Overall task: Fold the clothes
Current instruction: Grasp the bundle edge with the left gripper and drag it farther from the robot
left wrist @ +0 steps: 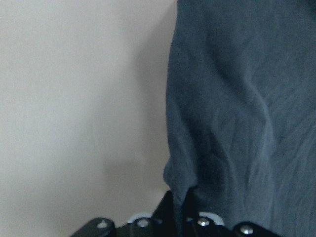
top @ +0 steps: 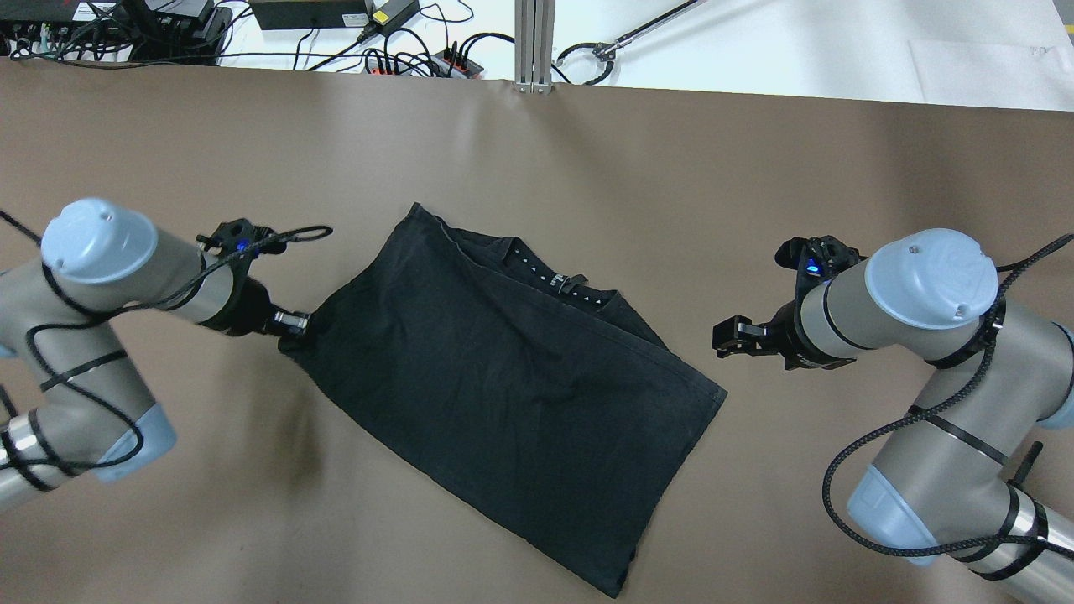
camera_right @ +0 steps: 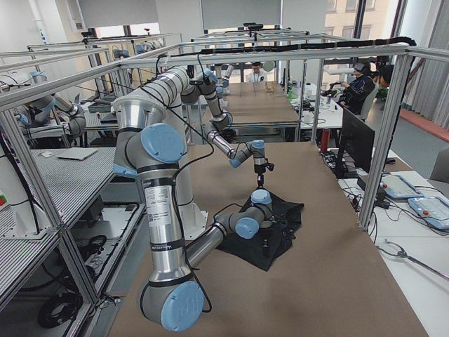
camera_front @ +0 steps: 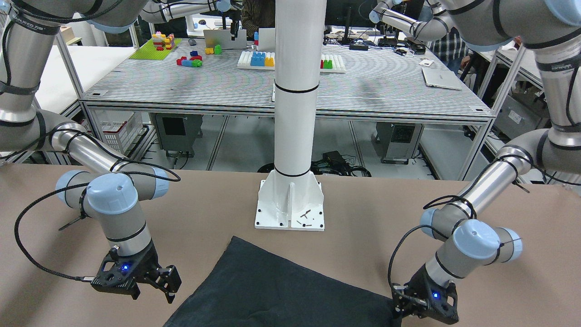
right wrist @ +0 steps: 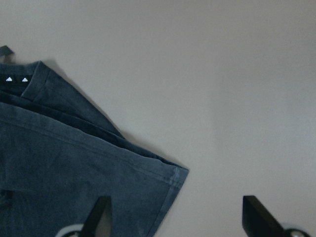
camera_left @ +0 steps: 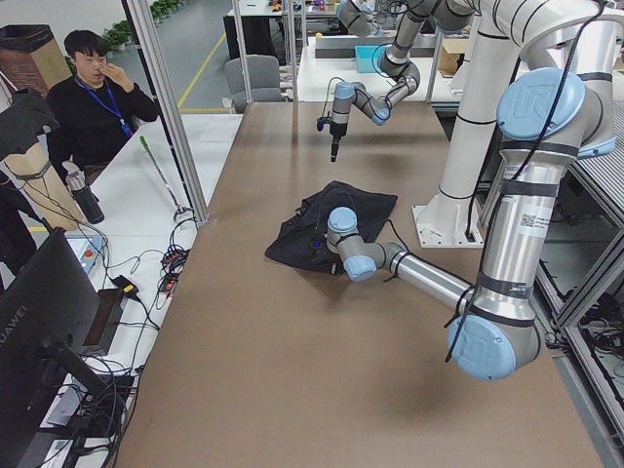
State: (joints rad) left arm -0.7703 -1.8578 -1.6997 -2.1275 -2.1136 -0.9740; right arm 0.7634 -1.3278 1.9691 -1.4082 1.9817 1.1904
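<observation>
Brown tabletop [camera_front: 91,204] is shown in the front-facing view, with a white pillar [camera_front: 295,113] bolted at its far side. The black garment [camera_front: 281,290] is laid flat just before the pillar base. The left tool [camera_front: 401,311] is positioned at the garment's edge on the view's right. The right tool [camera_front: 169,286] is held just beside the opposite edge, clear of the cloth.

In the overhead view, the garment [top: 503,369] is seen as a slanted rectangle, judged folded once, collar exposed along its far edge. One corner is pinched by the left tool [top: 294,323], forearm low and nearly level. The right tool [top: 728,337] is aimed at the opposite corner without contact.

In the left wrist view, the fingers [left wrist: 170,215] are pressed together on cloth. In the right wrist view, the fingers [right wrist: 101,213] are spread wide.

Further folds are judged outstanding.
</observation>
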